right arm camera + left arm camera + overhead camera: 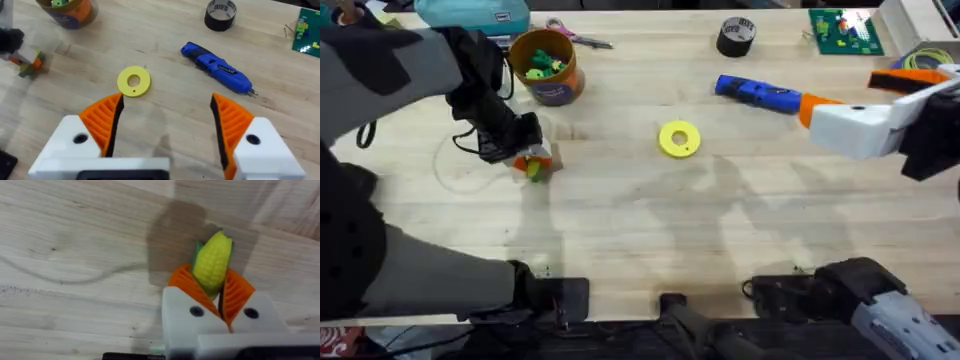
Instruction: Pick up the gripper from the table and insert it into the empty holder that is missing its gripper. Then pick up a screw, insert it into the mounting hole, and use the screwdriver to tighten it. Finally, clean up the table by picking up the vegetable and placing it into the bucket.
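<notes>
The vegetable (212, 260), a small yellow corn piece with green leaves, sits between the orange pads of my left gripper (216, 287), which is shut on it just over the wood. In the overhead view that gripper (532, 163) and the vegetable (535, 170) are below the bucket (548, 68), an orange-yellow cup with a dark band holding small toys. The blue screwdriver (760, 93) lies at the right, its end close to my right gripper (812, 112). My right gripper (167, 120) is open above bare table, with nothing between its fingers. The loose gripper piece, the empty holder and the screw are out of view.
A flat yellow ring-shaped disc (680, 138) lies mid-table. A black tape roll (736, 36) and a green circuit board (845, 30) sit at the back right. Scissors (582, 38) and a teal case (475, 15) lie behind the bucket.
</notes>
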